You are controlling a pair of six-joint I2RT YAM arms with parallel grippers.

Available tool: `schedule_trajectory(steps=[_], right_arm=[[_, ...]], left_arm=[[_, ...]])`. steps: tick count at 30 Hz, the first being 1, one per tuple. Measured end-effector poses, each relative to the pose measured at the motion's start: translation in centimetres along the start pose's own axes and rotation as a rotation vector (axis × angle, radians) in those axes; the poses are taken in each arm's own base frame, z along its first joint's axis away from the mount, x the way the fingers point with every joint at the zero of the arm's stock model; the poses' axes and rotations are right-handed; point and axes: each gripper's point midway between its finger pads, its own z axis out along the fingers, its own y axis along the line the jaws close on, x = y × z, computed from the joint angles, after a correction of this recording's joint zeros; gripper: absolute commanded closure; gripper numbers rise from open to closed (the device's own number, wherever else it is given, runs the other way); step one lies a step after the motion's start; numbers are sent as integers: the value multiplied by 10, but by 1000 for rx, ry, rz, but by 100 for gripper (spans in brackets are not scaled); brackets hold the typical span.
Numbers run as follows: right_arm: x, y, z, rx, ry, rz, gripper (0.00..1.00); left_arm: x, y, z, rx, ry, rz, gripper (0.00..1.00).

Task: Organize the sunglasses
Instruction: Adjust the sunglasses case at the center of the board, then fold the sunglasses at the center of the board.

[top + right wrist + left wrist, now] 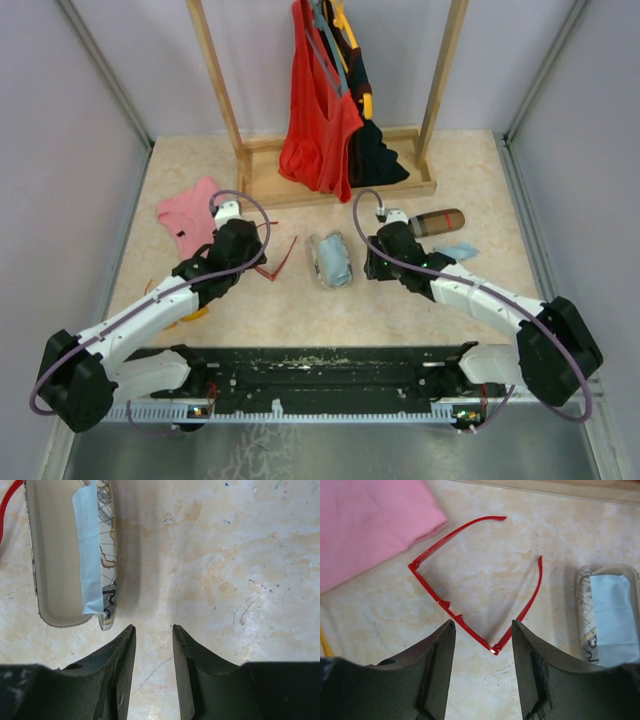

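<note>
The red sunglasses (452, 609) lie on the tabletop (225, 580) with both thin arms folded out. They are in the left half of the tabletop, between a pink cloth (365, 525) and an open case (57, 555). One arm tip points toward the back and the other arm runs toward the case, but the sunglasses touch neither the cloth nor the case. The left hand (483, 624) hovers well above the tabletop, right over one corner of the sunglasses. Its two fingers (445, 655) are spread apart, and the red corner lies on the tabletop below them. The hand is not squeezing the sunglasses. The open case lies near the middle of the tabletop with its pale inside facing up, and a light blue cloth (92, 550) is inside it. The right hand (153, 628) is just beside the case, on the side away from the sunglasses. Its fingers are a little apart and there is only bare tabletop between them, so it holds nothing. A closed brown case (437, 222) lies farther back on the right. At the back stands a wooden rack (340, 185) with a red top (315, 120) hanging on it.
</note>
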Motion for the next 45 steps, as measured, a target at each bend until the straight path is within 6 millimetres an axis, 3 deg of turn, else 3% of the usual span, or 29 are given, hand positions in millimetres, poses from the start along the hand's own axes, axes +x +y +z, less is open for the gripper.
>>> schedule_trajectory(steps=[4, 9, 12, 18, 22, 29, 33, 38, 45], right_arm=[[-8, -4, -14, 13, -43, 15, 64], [-19, 2, -35, 38, -123, 51, 64], [-21, 22, -46, 31, -142, 52, 64], [-47, 82, -54, -27, -201, 94, 62], [-57, 122, -34, -38, -192, 124, 57], [-47, 176, 23, -17, -124, 192, 49], [-35, 188, 59, 32, -79, 228, 47], [-14, 190, 89, 108, -21, 238, 47], [0, 187, 108, 163, 13, 244, 48]], left_arm=[[-3, 14, 2, -49, 3, 3, 45], [-18, 10, -3, -48, -11, -5, 44], [-27, 9, -11, -37, -21, -2, 42], [-51, 12, -41, -11, -48, 29, 40], [-62, 18, -60, 1, -70, 58, 39], [-70, 34, -91, 39, -140, 83, 38], [-65, 41, -95, 45, -154, 94, 38], [-57, 44, -95, 54, -148, 107, 38], [-54, 43, -95, 70, -141, 116, 38]])
